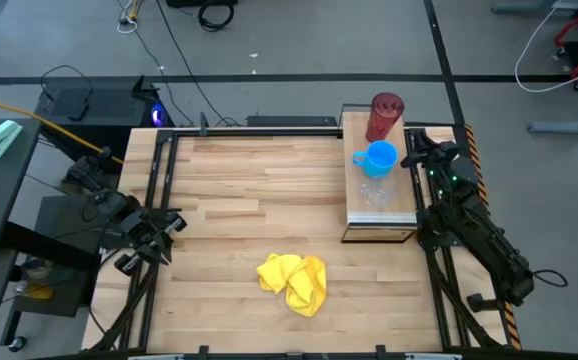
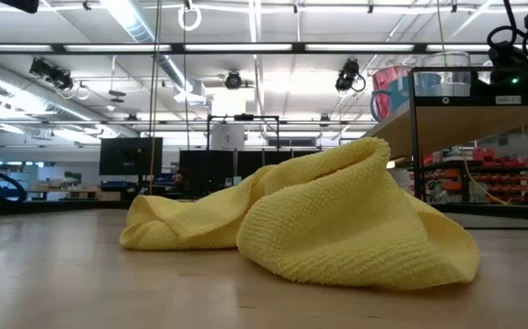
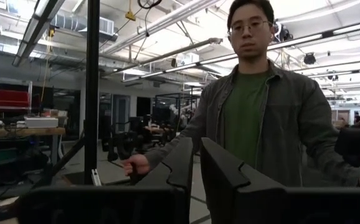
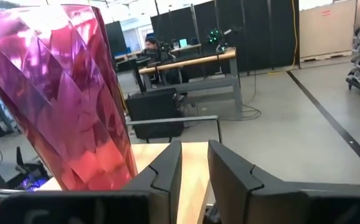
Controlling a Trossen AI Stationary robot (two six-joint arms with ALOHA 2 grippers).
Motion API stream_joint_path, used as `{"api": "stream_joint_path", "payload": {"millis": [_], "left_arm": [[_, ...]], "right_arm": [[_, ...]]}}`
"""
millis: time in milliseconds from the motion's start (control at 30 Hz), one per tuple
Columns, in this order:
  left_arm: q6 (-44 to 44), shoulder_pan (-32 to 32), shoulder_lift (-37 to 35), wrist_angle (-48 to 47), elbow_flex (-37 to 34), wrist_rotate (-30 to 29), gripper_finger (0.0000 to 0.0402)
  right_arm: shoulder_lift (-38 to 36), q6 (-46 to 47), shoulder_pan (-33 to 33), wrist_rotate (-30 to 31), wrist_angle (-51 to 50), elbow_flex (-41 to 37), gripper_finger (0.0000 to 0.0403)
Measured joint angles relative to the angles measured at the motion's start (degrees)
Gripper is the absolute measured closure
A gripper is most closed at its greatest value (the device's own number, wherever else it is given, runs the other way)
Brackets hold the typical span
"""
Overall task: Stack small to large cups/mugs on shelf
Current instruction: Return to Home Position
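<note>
Right gripper (image 4: pixel 194 144), slightly spread and empty, just beside tumbler (image 4: pixel 61 93): a wide swing could topple it. Left gripper (image 3: pixel 196 142), pressed together, waits at table's left edge.

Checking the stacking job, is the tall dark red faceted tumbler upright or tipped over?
Upright. The dark red faceted tumbler stands on the light-wood shelf, open rim facing up.

Both arms are dark, near-black, built of jointed segments with thin cables looped along them. The right arm (image 1: pixel 469 225) carries small green lights on its upper part. The left arm (image 1: pixel 119 225) ends in a blocky left hand (image 1: pixel 169 222). Up close, the right hand (image 4: pixel 194 168) has two matte black fingers (image 4: pixel 230 177) with stepped, angular inner faces.
</note>
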Motion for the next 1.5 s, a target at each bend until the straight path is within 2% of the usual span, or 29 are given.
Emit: {"api": "stream_joint_path", "payload": {"millis": [167,333,433,733,1033,1500], "left_arm": [[-1.1,0.0,0.0,-1.6,-0.6,-2.8,0.0367],[-5.5,0.0,0.0,-8.0,-0.6,-14.4,0.0372],[-5.4,0.0,0.0,-9.5,-0.6,-17.6,0.0369],[-2.9,0.0,0.0,-12.4,-0.6,-20.2,0.0361],[-2.9,0.0,0.0,-12.4,-0.6,-20.5,0.0372],[-3.3,0.0,0.0,-17.0,-0.6,-20.5,0.0363]], "right_arm": [[0.0,-0.5,0.0,0.0,-4.1,0.0,0.0318],[0.0,-0.5,0.0,0.0,-5.1,0.0,0.0318],[0.0,-0.5,0.0,0.9,-5.1,0.0,0.0318],[0.0,-1.4,0.0,1.0,-5.1,0.0,0.0318],[0.0,-2.6,0.0,0.9,-7.9,0.0,0.0318],[0.0,-3.3,0.0,0.8,-9.7,0.0,0.0318]]}}
